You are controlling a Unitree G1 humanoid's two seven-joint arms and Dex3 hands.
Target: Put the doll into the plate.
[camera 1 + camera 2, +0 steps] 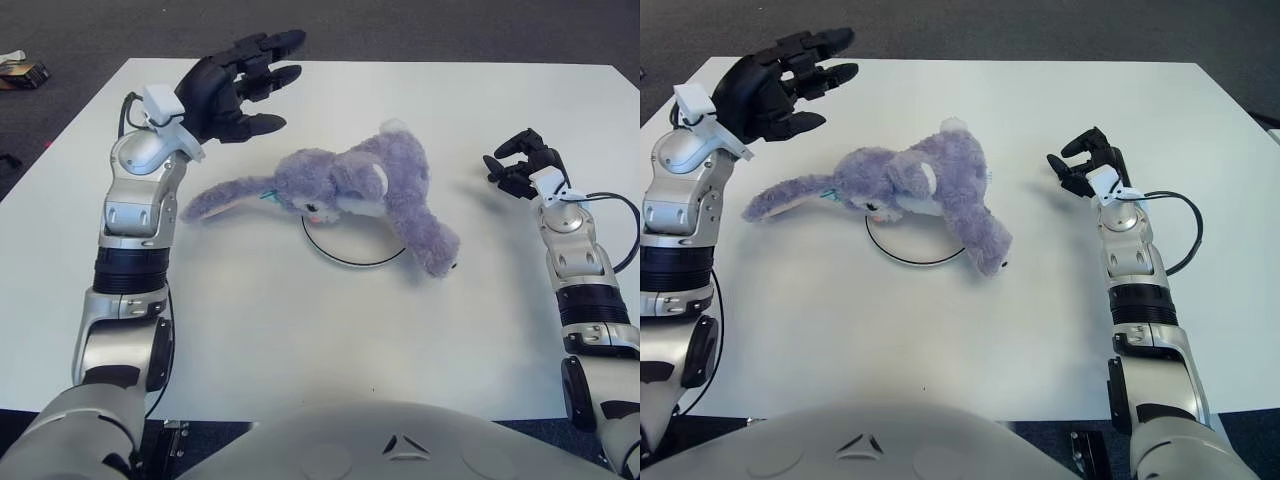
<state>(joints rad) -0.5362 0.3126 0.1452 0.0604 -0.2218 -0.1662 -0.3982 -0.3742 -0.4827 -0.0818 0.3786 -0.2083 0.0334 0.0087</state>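
Left eye view
- Doll: the fluffy lilac plush rabbit doll (350,185) lies on its side across the far half of the plate, one long ear stretched toward the robot's left and a leg trailing toward the near right, past the rim.
- Plate: the flat white round plate with a thin dark rim (352,262) sits near the middle of the white desk (300,340); only its near arc shows clear of the doll.
- Left hand: the black left hand (232,85) is raised over the far-left part of the desk, apart from the doll; its fingers (272,44) are spread wide and hold nothing.
- Right hand: the black right hand (520,165) rests low at the right side of the desk, well apart from the doll.

Right eye view
- Doll: the body covers the plate's far side, and the ear tip lies on the desk, below the left hand.
- Right hand fingers: these fingers (1070,148) look loosely bent with nothing between them, though the angle makes this hard to judge.
- Cable: a black cable (1185,235) loops beside the right forearm.
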